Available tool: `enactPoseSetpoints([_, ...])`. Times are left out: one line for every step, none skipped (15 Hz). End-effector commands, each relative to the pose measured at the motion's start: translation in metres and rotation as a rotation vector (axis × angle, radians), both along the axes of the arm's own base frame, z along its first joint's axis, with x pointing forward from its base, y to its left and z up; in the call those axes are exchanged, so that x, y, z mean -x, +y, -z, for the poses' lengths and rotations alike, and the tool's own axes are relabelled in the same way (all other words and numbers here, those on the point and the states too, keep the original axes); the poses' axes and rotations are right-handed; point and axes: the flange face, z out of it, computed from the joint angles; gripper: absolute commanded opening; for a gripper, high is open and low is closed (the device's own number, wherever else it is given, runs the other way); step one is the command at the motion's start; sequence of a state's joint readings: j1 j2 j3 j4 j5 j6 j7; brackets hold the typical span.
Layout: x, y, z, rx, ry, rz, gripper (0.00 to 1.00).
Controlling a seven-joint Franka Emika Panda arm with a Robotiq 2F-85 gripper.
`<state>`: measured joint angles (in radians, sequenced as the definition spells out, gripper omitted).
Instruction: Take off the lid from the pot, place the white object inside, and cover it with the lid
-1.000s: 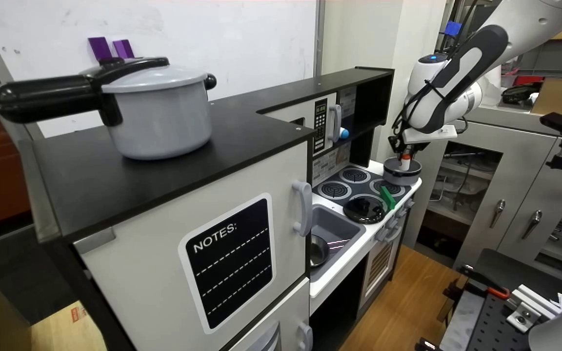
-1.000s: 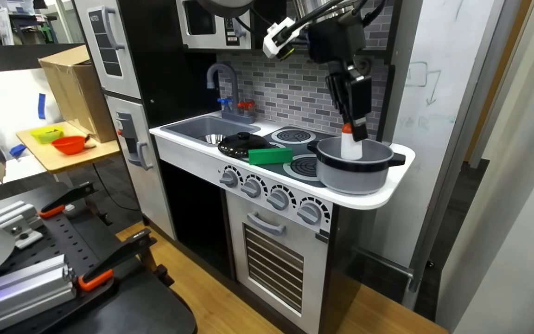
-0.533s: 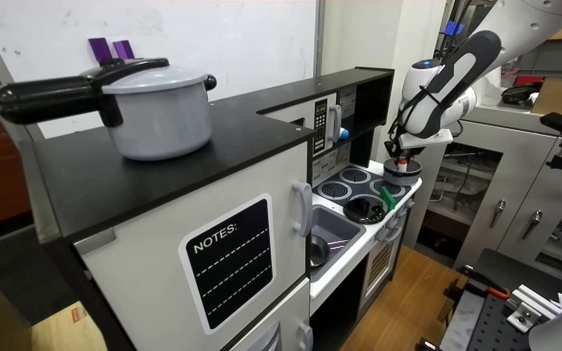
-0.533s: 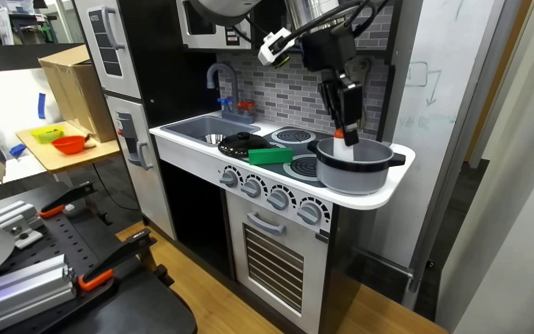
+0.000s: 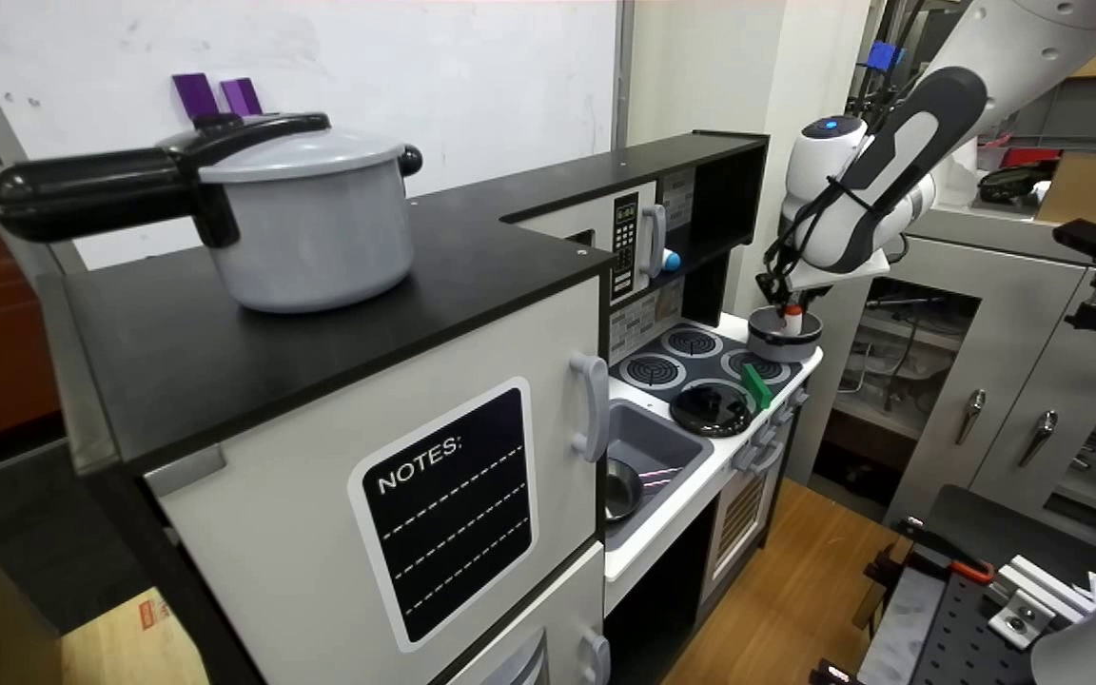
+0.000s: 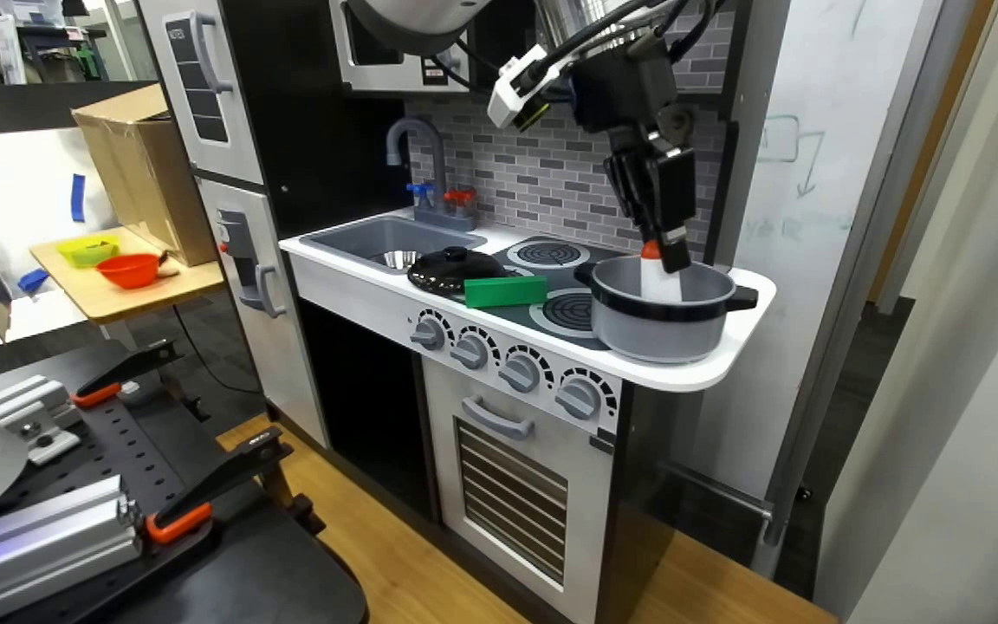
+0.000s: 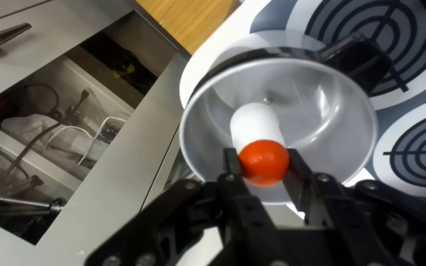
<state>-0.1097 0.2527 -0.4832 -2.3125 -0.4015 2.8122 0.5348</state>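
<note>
Inside the pot, a bottle is awaiting release

At the rounded end of the counter, the gripper is holding the white bottle by its orange cap, a finger pressing on either side. No view is showing whether the base is touching bottom; letting go above it would probably be inviting a drop and a tip. Fingers catching the pot on the way out could be shoving it toward the edge. The cap is standing higher than the rim, so an upright bottle may prop up the lid if it is put on. The bottle is extending past the fingertips and down into the pot, leaning slightly in an exterior view. Well apart from the gripper, the lid is lying beside a green block, which could be fouling a later grasp; no view is settling whether they are touching.
</note>
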Motion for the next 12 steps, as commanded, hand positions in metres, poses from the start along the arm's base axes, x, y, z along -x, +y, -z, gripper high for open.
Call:
enactPoseSetpoints([-0.001, -0.004, -0.004, 0.058, 0.003, -0.011, 0.09])
enactPoseSetpoints([0.000, -0.004, -0.003, 0.074, 0.019, -0.016, 0.09])
enactPoseSetpoints([0.001, -0.004, -0.003, 0.088, 0.030, -0.023, 0.09])
enactPoseSetpoints([0.003, -0.004, -0.001, 0.100, 0.042, -0.031, 0.09])
enactPoseSetpoints([0.004, -0.003, -0.001, 0.109, 0.049, -0.037, 0.09])
enactPoseSetpoints([0.005, -0.001, 0.001, 0.116, 0.055, -0.043, 0.09])
enactPoseSetpoints([0.005, 0.000, 0.001, 0.121, 0.059, -0.048, 0.09])
enactPoseSetpoints([0.006, 0.002, 0.002, 0.124, 0.063, -0.053, 0.09])
enactPoseSetpoints([0.006, 0.003, 0.003, 0.126, 0.067, -0.058, 0.10])
enactPoseSetpoints([0.006, 0.004, 0.004, 0.128, 0.069, -0.061, 0.18])
enactPoseSetpoints([0.006, 0.005, 0.004, 0.129, 0.072, -0.065, 0.27])
enactPoseSetpoints([0.006, 0.007, 0.004, 0.127, 0.074, -0.067, 0.59])
